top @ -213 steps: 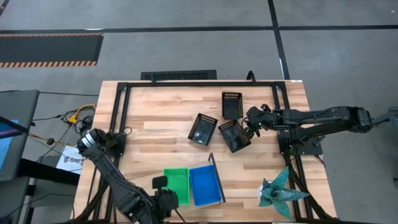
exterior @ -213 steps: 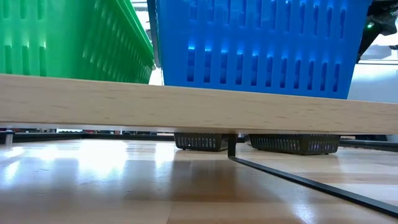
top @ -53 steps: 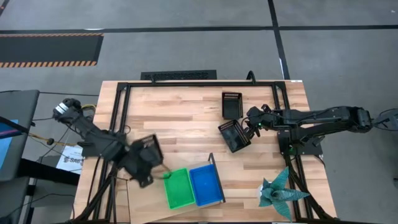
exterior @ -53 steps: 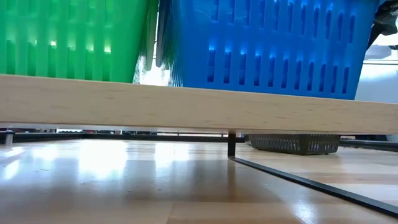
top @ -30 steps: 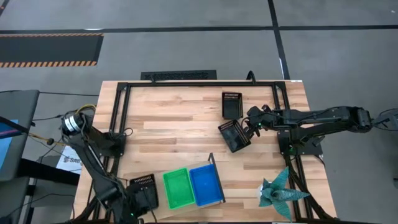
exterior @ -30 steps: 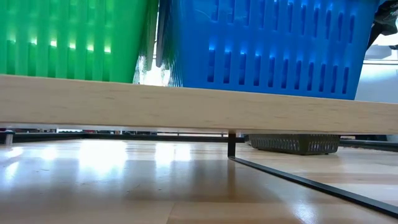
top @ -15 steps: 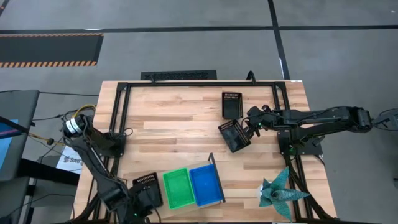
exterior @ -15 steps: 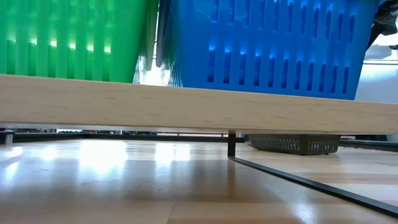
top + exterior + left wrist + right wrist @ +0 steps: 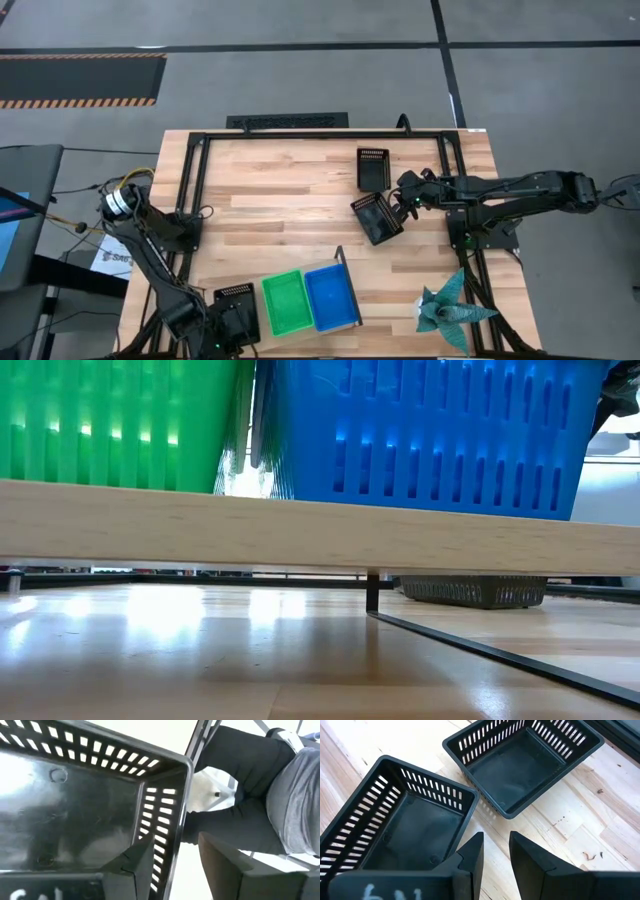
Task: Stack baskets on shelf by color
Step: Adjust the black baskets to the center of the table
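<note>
From above, I take the shelf [image 9: 300, 345] as my landmark: a light plank at the near edge of the table. On it I see a green stack [image 9: 284, 303] and a blue stack [image 9: 331, 297] side by side, blue just beside the thin black upright [image 9: 347, 284]. How many baskets each stack holds I cannot tell from here. My left pincer [image 9: 232, 312] is at the green stack's outer side, opening around the wall of a black basket [image 9: 236, 304] on the shelf's one free place. Two more black baskets lie well beyond the shelf: one [image 9: 377, 217] right at my right pincer [image 9: 405, 205], the other [image 9: 372, 169] just past it. So I count three black baskets in all. I judge green and blue finished, black barely begun: this one set down, two more to bring.

At table height, green slotted walls [image 9: 110, 420] and blue slotted walls [image 9: 430, 430] stand on the plank, and one black basket [image 9: 472, 592] shows beneath it, far off.

My left wrist camera shows my fingers [image 9: 131, 862] parted on either side of the black basket's wall.

My right wrist camera shows my fingers [image 9: 470, 857] parted, holding nothing, poised over the rim of the nearer black basket, the farther one close behind it.
</note>
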